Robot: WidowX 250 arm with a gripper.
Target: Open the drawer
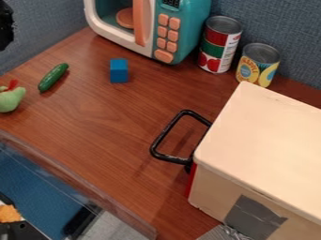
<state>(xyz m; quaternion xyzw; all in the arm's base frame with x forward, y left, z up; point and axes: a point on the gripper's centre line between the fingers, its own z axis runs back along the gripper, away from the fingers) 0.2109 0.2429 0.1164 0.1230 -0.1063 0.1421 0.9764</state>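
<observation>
The drawer (190,180) is part of the cream-topped cabinet (270,136) at the right of the view; its red front shows as a narrow strip below the lid's left edge, close up against the cabinet, and its black bar handle (164,135) juts out to the left over the wooden table (113,131). The black gripper (5,26) is well apart from the cabinet, at the upper left edge of the view, cut off by that edge, and touches neither handle nor drawer; whether it is released, clenched or grasping something I cannot tell. Just behind the cabinet's far corner stands a can with a yellow fruit label (258,63), upright, and beside it, a little farther left, a taller red and green can (219,44), also upright. Farther left behind the cabinet is a teal toy microwave (194,23) with orange buttons and an orange door handle, a round orange piece (125,18) showing inside it. A blue block (118,71) lies to the cabinet's upper left, then a green toy cucumber (53,77) farther off, tilted, and a pale green toy with a red top (11,97) farthest out, at the view's left edge. A grey tape patch (254,215) sticks to the cabinet's near side.
</observation>
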